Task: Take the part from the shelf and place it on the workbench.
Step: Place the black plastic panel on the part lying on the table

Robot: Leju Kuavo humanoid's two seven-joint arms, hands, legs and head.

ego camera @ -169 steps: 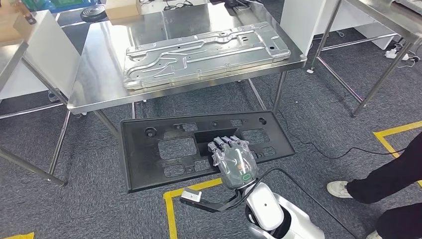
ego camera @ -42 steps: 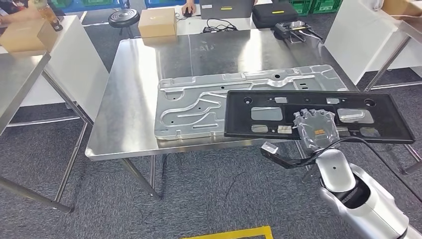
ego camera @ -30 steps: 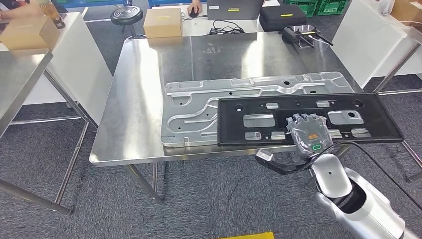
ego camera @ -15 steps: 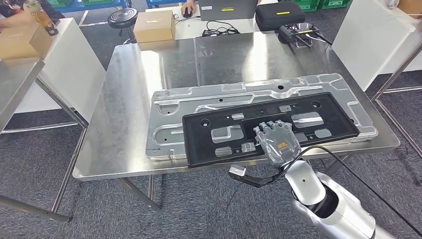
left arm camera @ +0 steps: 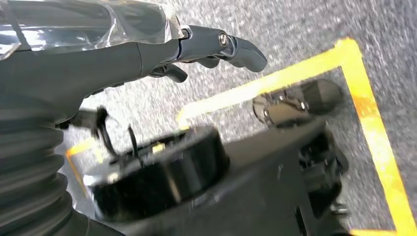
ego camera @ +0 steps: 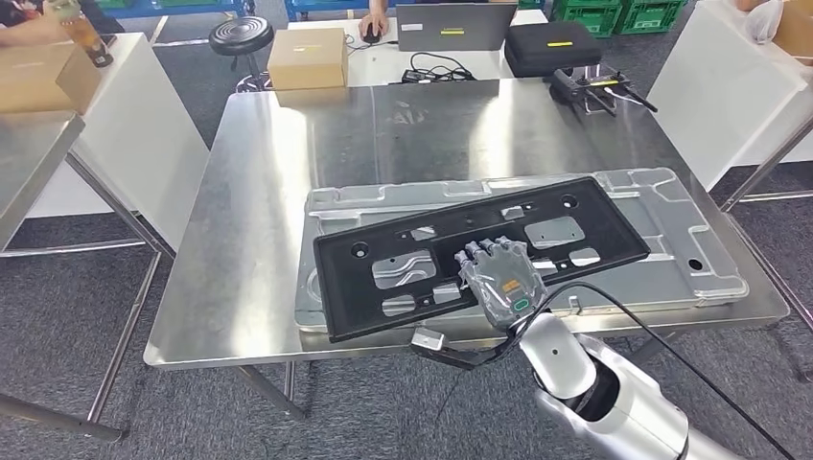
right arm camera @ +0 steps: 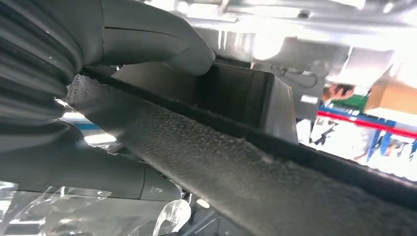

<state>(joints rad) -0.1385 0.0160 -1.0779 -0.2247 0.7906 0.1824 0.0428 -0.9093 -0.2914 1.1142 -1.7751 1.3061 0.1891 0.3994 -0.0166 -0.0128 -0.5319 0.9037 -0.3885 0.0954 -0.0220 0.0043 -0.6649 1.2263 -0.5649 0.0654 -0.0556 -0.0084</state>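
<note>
Black panel point(ego camera: 479, 251) sits tilted, left end lower, at frame centre over the metal plate point(ego camera: 671, 240) on the steel surface point(ego camera: 249, 192). Right hand point(ego camera: 499, 278) grips its near edge. Left hand point(left arm camera: 147, 44) holds nothing, fingers loosely extended.

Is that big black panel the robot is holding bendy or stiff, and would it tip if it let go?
Probably stiff: the black panel stays flat though the right hand grips it at one spot on its near edge. It is likely light for its size, being thin and full of cut-outs. It seems to sit over the silver metal plate on the workbench, so it might slide more than tip.
</note>
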